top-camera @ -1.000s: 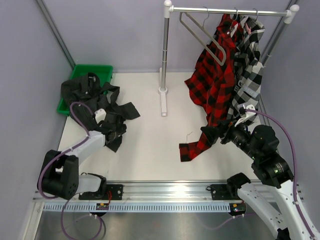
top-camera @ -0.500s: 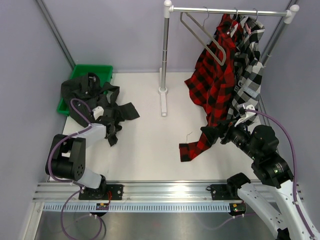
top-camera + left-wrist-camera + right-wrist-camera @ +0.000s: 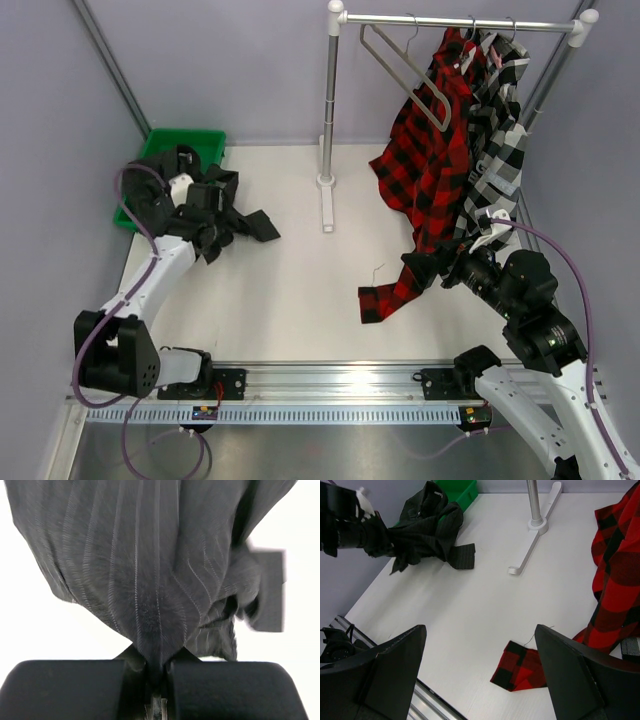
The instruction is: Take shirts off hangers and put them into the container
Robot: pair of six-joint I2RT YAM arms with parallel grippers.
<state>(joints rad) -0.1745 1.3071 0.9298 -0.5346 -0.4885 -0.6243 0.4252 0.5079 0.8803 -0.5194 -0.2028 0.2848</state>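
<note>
The dark charcoal pinstriped shirt [image 3: 215, 205] lies bunched on the table, its far part over the green container [image 3: 170, 145]. My left gripper [image 3: 198, 208] is shut on a fold of this shirt [image 3: 150, 570], and the cloth fans out from the closed fingers [image 3: 225, 690]. The red-and-black plaid shirt [image 3: 430, 170] and the black-and-white plaid shirt [image 3: 500, 130] hang on hangers from the rail, and the red sleeve end [image 3: 517, 672] trails on the table. My right gripper [image 3: 480, 675] stands open above the table beside that sleeve, holding nothing.
An empty grey hanger [image 3: 410, 75] hangs on the rail [image 3: 460, 20]. The rack's pole and foot [image 3: 326, 190] stand mid-table at the back. Walls close in left and right. The arms' mounting rail [image 3: 320, 385] runs along the near edge.
My left gripper has closed on the dark shirt and swung back toward the green container, dragging the cloth with it. The right arm has not moved.
</note>
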